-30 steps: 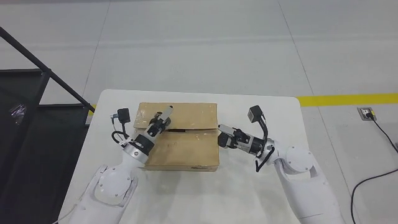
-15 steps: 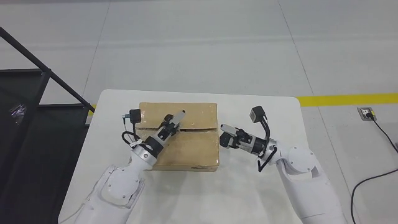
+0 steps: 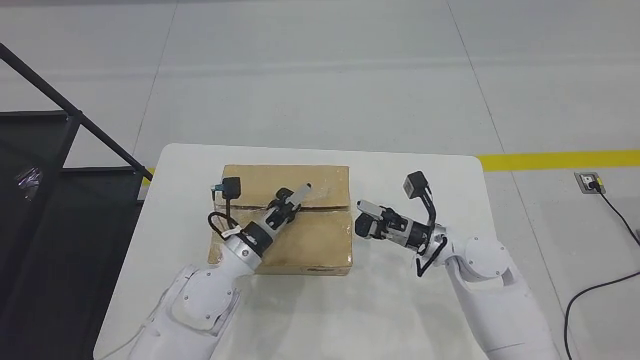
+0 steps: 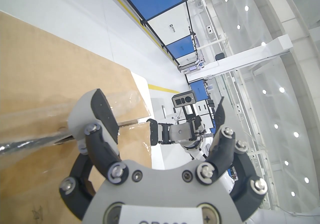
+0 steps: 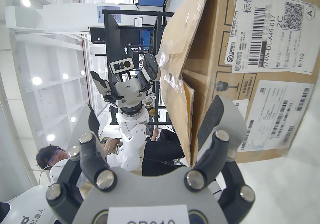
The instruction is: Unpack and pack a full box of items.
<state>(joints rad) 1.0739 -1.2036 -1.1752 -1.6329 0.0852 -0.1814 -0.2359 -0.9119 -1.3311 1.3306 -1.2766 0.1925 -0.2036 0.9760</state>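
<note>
Wide open on the left gripper [image 3: 295,196], one finger down at the taped seam atop the box [image 3: 300,245]. Open too on the right gripper [image 3: 361,218], astride the box's right-hand edge. Closed cardboard, toward the table's [image 3: 420,290] far left corner.

Overhead, two near wrist cameras; shared box [image 3: 322,246]

Left end effector [image 3: 296,194] and right end effector [image 3: 359,218] face each other, splayed.

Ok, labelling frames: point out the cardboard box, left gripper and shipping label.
cardboard box [image 3: 325,245]: top view, near flap.
left gripper [image 3: 293,195]: top view, between jaws.
shipping label [image 5: 270,32]: right wrist view, centre.
</note>
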